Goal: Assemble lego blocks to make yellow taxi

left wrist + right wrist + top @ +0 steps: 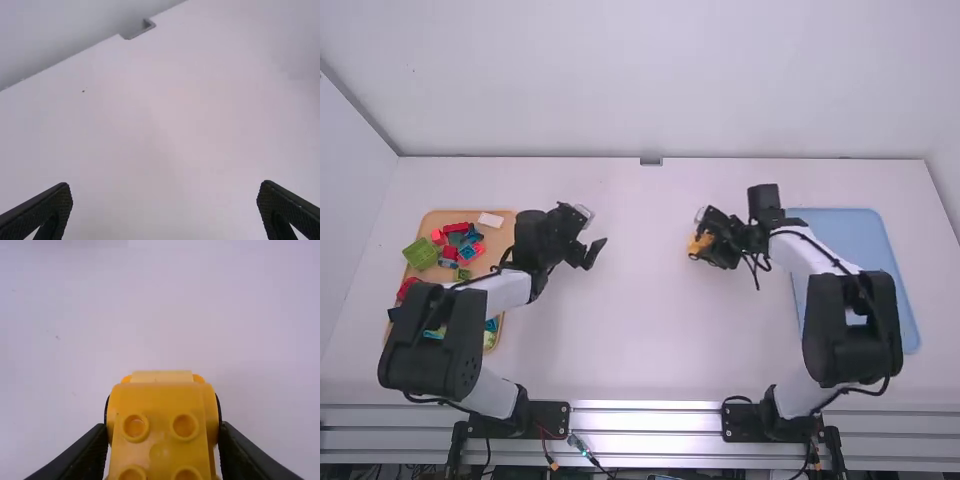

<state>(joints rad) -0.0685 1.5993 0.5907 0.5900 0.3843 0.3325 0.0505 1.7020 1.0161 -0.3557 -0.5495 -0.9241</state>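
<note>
My right gripper [701, 236] held the yellow build [699, 244].
My fingers pressed both its sides, left of the blue tray [865, 240]; my left gripper [595, 229] gaped wide, farther left of that tray; loose bricks [449, 252] lay farthest left.

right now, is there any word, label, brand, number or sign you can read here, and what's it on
None that can be read.
Yellow block in the right gripper: round studs, no print readable.
Small blocks on the tan tray: too small to tell if anything is marked on them.
Black arm casings: too small to make out any label.
</note>
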